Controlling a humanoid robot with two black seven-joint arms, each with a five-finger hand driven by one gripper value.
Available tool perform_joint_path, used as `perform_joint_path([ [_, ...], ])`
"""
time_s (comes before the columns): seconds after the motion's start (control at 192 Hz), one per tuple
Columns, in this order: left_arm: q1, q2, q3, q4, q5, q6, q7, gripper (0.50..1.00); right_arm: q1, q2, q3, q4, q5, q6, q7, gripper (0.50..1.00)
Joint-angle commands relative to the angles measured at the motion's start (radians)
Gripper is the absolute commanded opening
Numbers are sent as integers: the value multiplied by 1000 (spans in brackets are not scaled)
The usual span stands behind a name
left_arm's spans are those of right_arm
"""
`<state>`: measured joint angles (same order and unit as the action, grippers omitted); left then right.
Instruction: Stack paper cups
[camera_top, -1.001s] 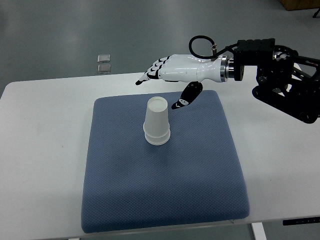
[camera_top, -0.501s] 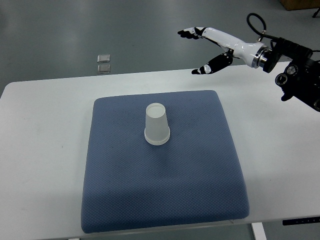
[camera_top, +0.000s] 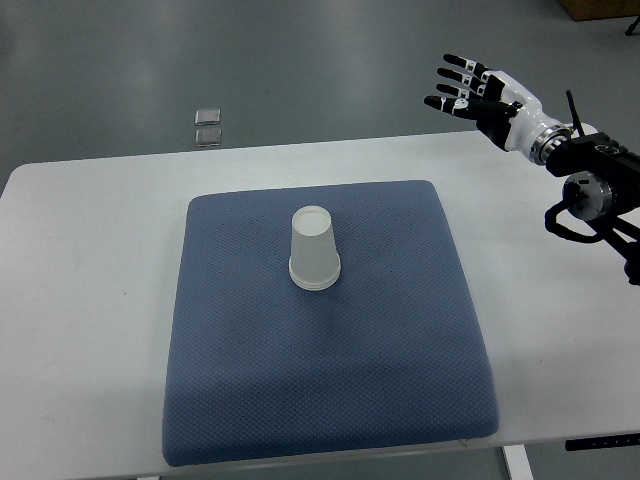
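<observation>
The stacked paper cups (camera_top: 314, 250) stand upside down, upright, mid blue mat (camera_top: 400, 380) on the desk (camera_top: 90, 300), well down-left of the right hand (camera_top: 480, 95), its fingers (camera_top: 452, 80) spread and empty.

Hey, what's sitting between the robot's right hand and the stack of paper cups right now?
Nothing stands between them. In the top view, only bare blue mat and white table separate the cup stack from the open right hand.
</observation>
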<state>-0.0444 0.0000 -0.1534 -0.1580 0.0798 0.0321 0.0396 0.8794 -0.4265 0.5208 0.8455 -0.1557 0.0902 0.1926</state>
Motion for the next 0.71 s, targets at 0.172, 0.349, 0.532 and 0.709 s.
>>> perform_joint_path([
  [0.172, 0, 0, -1, 0, 0, 2, 0, 1000, -51, 38, 2, -63, 21, 5, 1, 921],
  [0.349, 1, 0, 0, 0, 0, 0, 0, 1000, -82, 61, 53, -128, 21, 3, 2, 921],
  [0.532, 0, 0, 0, 0, 0, 0, -1, 1000, -100, 91, 58, -177, 19, 0, 4, 921],
  [0.709, 0, 0, 0, 0, 0, 0, 0, 1000, -117, 101, 56, -175, 13, 6, 4, 921],
])
